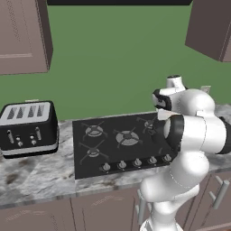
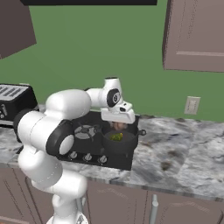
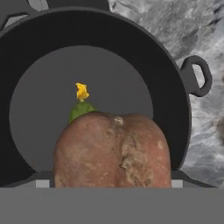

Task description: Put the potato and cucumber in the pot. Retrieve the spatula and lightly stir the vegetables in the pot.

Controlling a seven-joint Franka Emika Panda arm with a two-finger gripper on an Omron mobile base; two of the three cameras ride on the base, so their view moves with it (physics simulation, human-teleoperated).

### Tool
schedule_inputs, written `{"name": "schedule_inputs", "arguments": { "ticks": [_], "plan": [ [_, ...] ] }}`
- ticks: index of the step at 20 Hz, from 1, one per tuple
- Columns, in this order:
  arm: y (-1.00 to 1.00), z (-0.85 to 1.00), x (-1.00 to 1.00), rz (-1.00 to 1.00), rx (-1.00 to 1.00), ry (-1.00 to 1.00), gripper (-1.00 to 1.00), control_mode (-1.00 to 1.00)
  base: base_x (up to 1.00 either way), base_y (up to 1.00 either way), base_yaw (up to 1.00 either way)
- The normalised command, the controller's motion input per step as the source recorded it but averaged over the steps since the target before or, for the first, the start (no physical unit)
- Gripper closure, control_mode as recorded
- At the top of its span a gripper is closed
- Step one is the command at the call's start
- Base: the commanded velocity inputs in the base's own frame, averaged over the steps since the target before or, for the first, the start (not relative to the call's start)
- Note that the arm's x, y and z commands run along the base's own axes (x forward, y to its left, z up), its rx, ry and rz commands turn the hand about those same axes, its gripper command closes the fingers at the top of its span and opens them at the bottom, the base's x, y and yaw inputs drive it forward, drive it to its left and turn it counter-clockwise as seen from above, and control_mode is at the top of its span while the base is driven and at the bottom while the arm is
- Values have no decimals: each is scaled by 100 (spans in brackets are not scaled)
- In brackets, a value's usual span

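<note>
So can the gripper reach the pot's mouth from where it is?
Probably yes: the gripper holds the potato straight over the open pot, with only the cucumber inside and nothing between.

- The arm (image 1: 189, 135) is glossy white, built of fat rounded segments like swollen tubes.
- Dark, nearly black bands ring its joints, one wide collar at the elbow (image 2: 61, 138).
- A round dark disc with a small pale centre marks the wrist joint (image 2: 114, 97).
- The tool (image 2: 118, 124) hangs from a flat, pale, boxy hand body.
</note>
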Motion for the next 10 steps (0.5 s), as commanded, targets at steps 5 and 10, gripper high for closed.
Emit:
{"name": "schedule_inputs", "arguments": {
  "ticks": [5,10],
  "plan": [
    [1,-44,3,0,0,0,100,-100,0,0,0],
    [-3,-28,22,0,0,0,-100,-100,0,0,0]
  ]
}}
